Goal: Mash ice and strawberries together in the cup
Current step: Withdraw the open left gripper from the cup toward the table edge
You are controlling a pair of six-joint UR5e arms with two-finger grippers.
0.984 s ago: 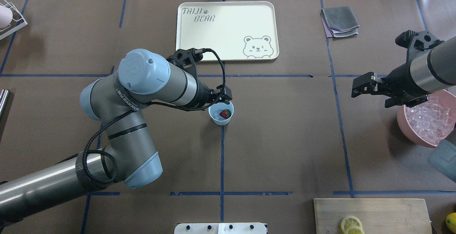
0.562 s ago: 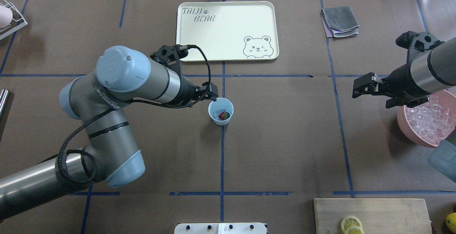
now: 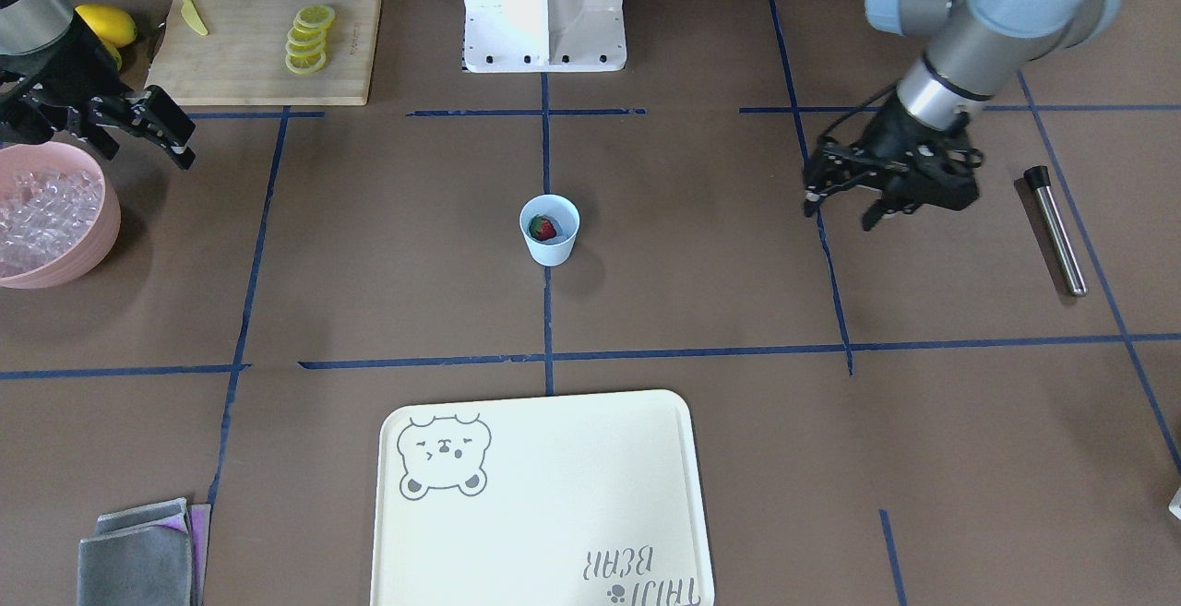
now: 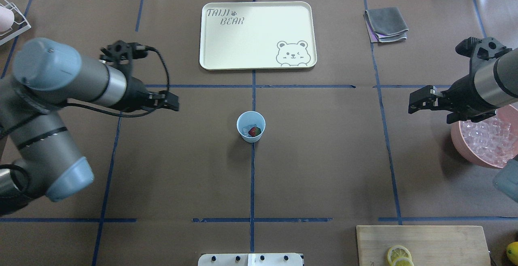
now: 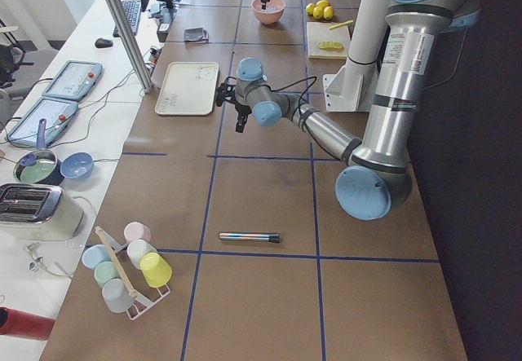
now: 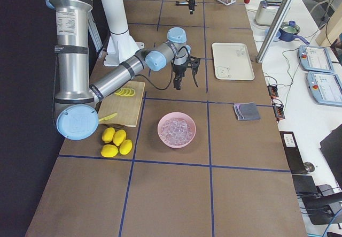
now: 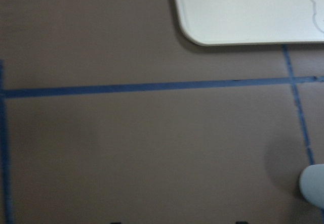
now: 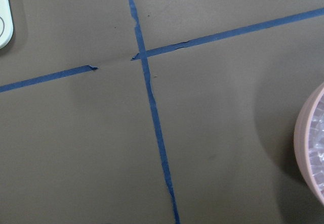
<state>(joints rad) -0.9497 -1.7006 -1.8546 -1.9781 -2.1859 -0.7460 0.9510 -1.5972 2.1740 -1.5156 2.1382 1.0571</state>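
Cup [image 4: 251, 126] sat at frame centre on the tabletop, strawberry [image 4: 254, 131] and ice [image 4: 245, 130] inside. Left hand [image 3: 840, 209] and right hand [image 4: 427, 106] hovered open, empty. Mashing probably needed the steel rod [image 3: 1055, 230] lying far right: grasp near one end, press straight down, steadying the cup.

A small pale-blue cup [image 4: 251, 125] stands upright at the middle of the table [image 4: 323, 156], well away from every edge. Inside lie a dark-red strawberry piece [image 4: 254, 131] and a clear ice cube [image 4: 245, 130], side by side.
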